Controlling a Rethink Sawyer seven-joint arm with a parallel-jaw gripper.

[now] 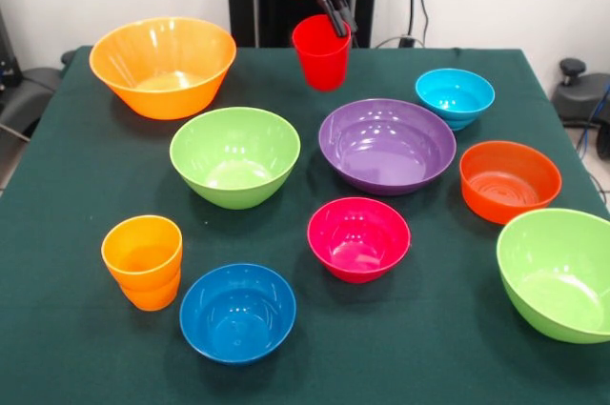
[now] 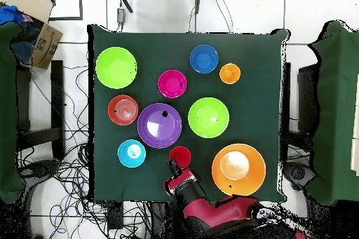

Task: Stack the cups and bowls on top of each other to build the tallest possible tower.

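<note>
My gripper [image 1: 335, 22] is shut on the far rim of the red cup [image 1: 321, 52], which is held upright above the far middle of the table; in the overhead view the gripper [image 2: 181, 173] is just below the cup [image 2: 179, 156]. The cup is lifted clear of the cloth. Nested orange cups [image 1: 143, 260] stand at the near left. The bowls lie apart, open side up: yellow-orange [image 1: 163, 67], lime green [image 1: 234, 155], purple [image 1: 386, 145], light blue [image 1: 455, 96], orange [image 1: 496, 180], pink [image 1: 358, 238], dark blue [image 1: 237, 312], second lime green [image 1: 558, 272]. No tower stands.
The dark green table cloth [image 1: 76, 348] covers the whole table. The purple bowl [image 2: 159, 125] and the yellow-orange bowl [image 2: 238, 169] flank the red cup closely. Cables and a cardboard box [image 2: 42, 36] lie on the floor around the table.
</note>
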